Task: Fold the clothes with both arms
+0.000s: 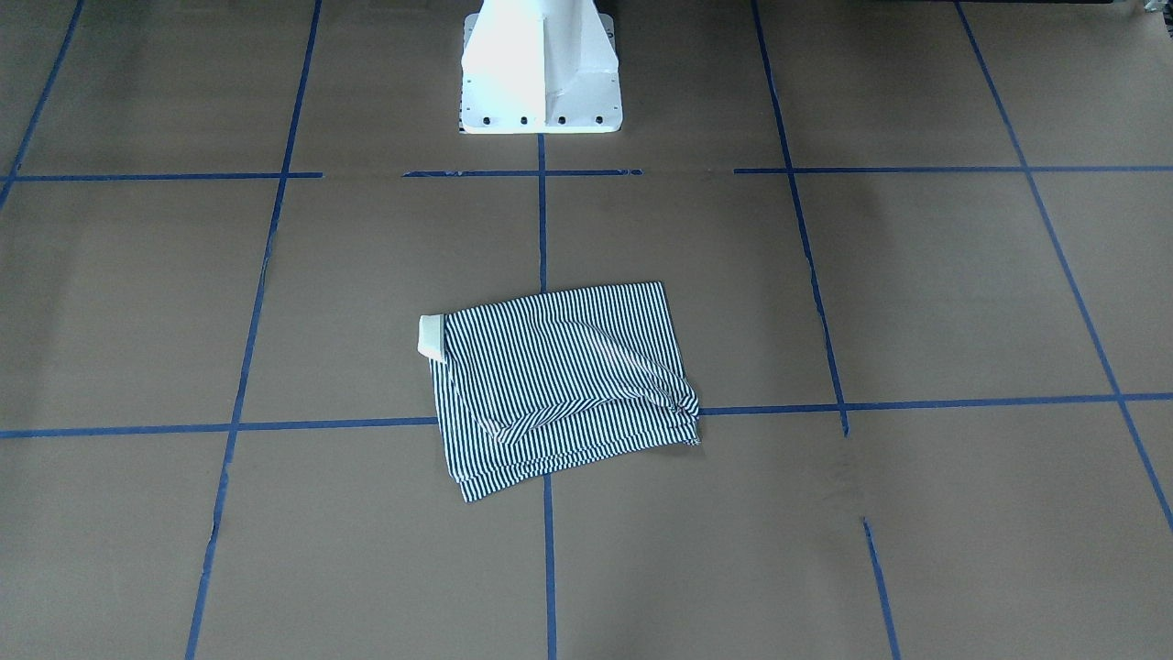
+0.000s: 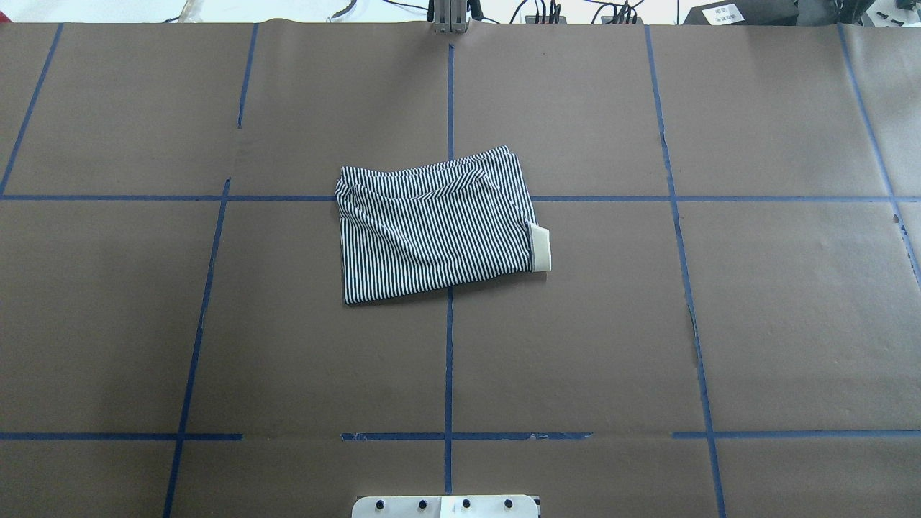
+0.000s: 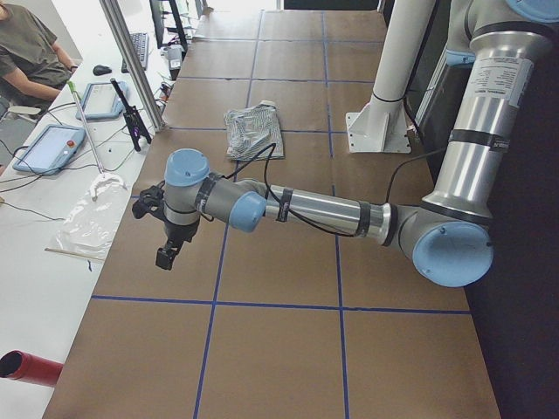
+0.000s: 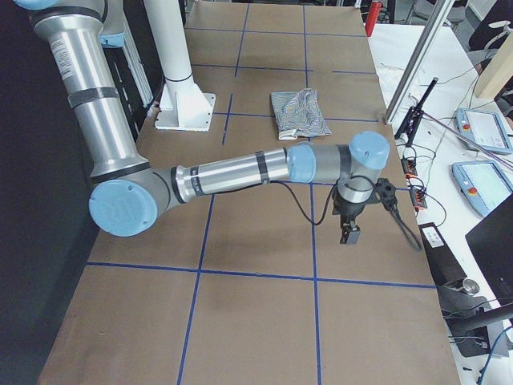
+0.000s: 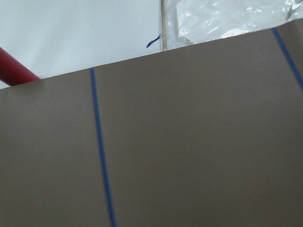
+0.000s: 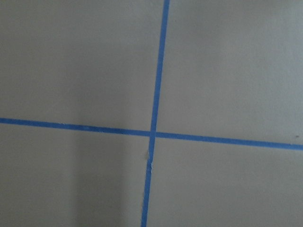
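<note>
The striped polo shirt [image 2: 435, 226] lies folded into a small rectangle in the middle of the brown table, its cream collar [image 2: 540, 247] sticking out at one side; it also shows as the same folded shirt [image 1: 559, 380], [image 3: 251, 129], [image 4: 298, 112]. Neither arm is near it. My left arm's gripper [image 3: 169, 253] hangs over the table's left end, far from the shirt, seen only in the exterior left view. My right arm's gripper [image 4: 349, 233] hangs over the right end, seen only in the exterior right view. Both are open.
The white pedestal base [image 1: 539, 69] stands behind the shirt. Blue tape lines [image 2: 449, 360] grid the brown table cover. Beside the table are tablets [image 3: 48, 147], a plastic bag [image 3: 92, 223], a red cylinder [image 3: 31, 367] and a seated person [image 3: 31, 57].
</note>
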Motion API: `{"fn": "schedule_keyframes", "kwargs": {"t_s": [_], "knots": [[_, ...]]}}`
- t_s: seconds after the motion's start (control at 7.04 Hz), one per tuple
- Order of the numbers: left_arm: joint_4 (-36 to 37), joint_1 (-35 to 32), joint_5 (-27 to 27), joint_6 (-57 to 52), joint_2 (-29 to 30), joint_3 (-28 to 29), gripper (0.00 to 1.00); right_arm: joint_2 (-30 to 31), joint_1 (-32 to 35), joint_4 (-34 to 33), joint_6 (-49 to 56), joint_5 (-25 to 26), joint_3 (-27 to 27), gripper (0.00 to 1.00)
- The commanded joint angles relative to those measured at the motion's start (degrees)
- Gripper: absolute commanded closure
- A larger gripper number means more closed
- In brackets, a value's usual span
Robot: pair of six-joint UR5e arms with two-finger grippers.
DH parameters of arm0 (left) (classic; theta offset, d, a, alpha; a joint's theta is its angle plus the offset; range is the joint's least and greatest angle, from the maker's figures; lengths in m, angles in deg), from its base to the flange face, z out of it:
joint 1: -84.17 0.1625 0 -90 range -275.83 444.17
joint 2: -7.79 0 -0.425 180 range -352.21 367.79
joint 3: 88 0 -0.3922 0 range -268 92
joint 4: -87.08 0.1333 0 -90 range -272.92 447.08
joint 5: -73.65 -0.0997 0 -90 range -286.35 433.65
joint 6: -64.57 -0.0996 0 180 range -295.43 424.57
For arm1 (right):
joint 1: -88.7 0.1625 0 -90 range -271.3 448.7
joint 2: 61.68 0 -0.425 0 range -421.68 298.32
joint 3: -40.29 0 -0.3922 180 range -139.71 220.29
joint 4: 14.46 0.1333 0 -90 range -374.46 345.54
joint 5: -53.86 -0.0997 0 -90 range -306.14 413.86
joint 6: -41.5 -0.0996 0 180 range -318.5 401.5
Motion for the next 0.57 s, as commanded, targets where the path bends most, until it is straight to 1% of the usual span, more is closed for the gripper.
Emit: {"fn": "schedule_keyframes", "kwargs": {"t_s": [0.0, 0.14, 0.28, 0.43], "knots": [[-3.21, -1.03, -1.69, -3.45, -7.94, -1.44, 0.0, 5.96, 1.13, 2.53, 0.9, -0.1, -1.73, 0.0], [-6.19, -1.03, -1.44, -3.01, -8.95, 0.48, 0.0, 7.72, 1.13, 3.85, 0.2, -0.8, -1.65, 0.0], [-5.08, -1.03, -1.26, -3.01, -9.39, 0.5, 0.0, 7.82, 0.78, 4.73, -0.07, -2.28, -0.86, 0.0], [1.02, -1.03, -1.0, -3.01, -9.31, -1.33, 0.0, 7.82, 0.69, 4.92, -0.07, -2.39, -0.68, 0.0]]}}
